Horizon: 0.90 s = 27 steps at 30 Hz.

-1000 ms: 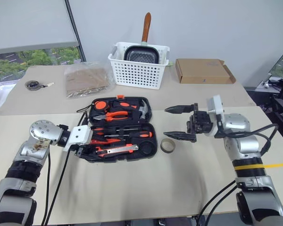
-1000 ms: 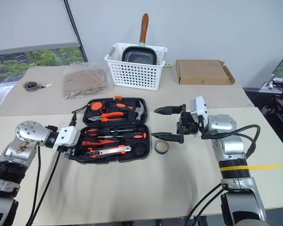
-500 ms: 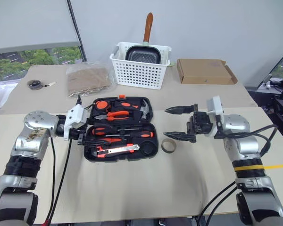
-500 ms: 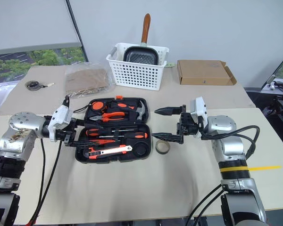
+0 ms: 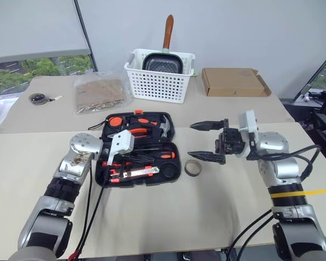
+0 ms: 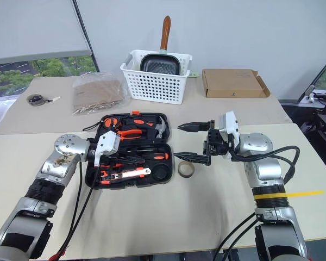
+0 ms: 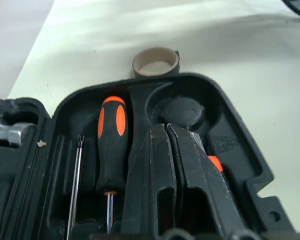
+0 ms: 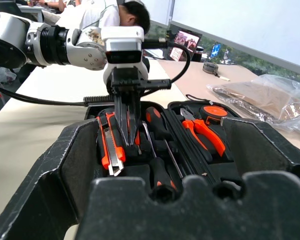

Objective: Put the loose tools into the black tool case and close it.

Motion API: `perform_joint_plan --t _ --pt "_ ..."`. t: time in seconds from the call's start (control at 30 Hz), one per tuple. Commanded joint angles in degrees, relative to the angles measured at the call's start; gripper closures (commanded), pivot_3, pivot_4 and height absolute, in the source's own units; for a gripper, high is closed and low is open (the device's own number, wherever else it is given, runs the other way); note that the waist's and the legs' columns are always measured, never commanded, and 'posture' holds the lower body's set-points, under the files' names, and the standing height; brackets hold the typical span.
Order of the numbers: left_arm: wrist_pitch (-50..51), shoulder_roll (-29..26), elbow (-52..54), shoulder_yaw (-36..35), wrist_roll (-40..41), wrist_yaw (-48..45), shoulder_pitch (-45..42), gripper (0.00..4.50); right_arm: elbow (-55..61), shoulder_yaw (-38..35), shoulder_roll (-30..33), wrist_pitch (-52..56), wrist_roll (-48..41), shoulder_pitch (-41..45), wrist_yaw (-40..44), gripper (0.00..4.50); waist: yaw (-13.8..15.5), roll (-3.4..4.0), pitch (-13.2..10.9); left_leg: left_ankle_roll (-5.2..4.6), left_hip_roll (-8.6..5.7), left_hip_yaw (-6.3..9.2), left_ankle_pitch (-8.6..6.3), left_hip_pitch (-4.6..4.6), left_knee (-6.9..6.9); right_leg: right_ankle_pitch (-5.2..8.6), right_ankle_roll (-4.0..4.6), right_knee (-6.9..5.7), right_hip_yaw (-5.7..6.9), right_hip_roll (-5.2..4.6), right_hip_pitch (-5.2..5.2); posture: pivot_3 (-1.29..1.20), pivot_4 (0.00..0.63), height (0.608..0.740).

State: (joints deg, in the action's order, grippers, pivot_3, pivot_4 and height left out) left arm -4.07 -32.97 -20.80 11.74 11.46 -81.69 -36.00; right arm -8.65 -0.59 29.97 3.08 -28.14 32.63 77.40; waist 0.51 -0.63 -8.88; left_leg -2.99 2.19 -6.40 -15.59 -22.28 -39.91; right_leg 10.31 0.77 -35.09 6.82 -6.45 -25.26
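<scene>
Black case (image 5: 171, 132), orange-black tools (image 5: 131, 131)

We see the black tool case (image 5: 138, 148) lying open and flat on the table, screwdrivers (image 7: 111, 145) with orange-black handles and the utility knife (image 5: 137, 173) seated in the near half. Greyish tape roll (image 5: 193, 167) sits outside, on the table just beside the case's right edge.

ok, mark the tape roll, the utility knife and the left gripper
tape roll (image 5: 193, 168), left eye view, on its front wall.
utility knife (image 5: 144, 172), left eye view, mid-body.
left gripper (image 8: 127, 134), right wrist view, between its shut fingertips.
</scene>
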Motion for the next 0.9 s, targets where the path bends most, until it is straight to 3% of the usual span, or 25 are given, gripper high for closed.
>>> perform_joint_plan --t 0.03,0.7,0.9 --pt "-2.8 0.4 -1.6 1.0 -1.5 -0.7 -1.6 4.39 2.1 -1.4 0.7 -0.2 -0.8 0.1 -0.5 0.0 0.0 0.0 0.0 -0.01 0.0 0.0 0.0 -0.01 0.0 0.0 0.0 0.01 0.0 0.0 0.0 0.0 0.15 0.7" --pt "-8.7 -2.9 -6.0 1.4 -4.5 -4.0 -0.1 4.39 2.2 -1.1 0.3 -0.9 -0.7 -0.8 -0.9 0.0 -0.2 0.0 0.0 -0.02 0.04 0.01 0.0 0.06 -0.02 0.0 0.0 -0.05 0.0 0.0 0.03 0.0 0.15 0.7" --pt "-5.1 0.5 -4.2 -3.2 2.3 -1.5 -0.8 4.39 2.2 -0.9 0.3 -0.7 -0.8 -0.5 -0.7 0.0 0.0 0.0 0.0 -0.03 0.04 0.04 0.0 0.03 -0.09 -0.01 -0.01 -0.08 0.0 0.0 0.03 0.0 0.15 0.7"
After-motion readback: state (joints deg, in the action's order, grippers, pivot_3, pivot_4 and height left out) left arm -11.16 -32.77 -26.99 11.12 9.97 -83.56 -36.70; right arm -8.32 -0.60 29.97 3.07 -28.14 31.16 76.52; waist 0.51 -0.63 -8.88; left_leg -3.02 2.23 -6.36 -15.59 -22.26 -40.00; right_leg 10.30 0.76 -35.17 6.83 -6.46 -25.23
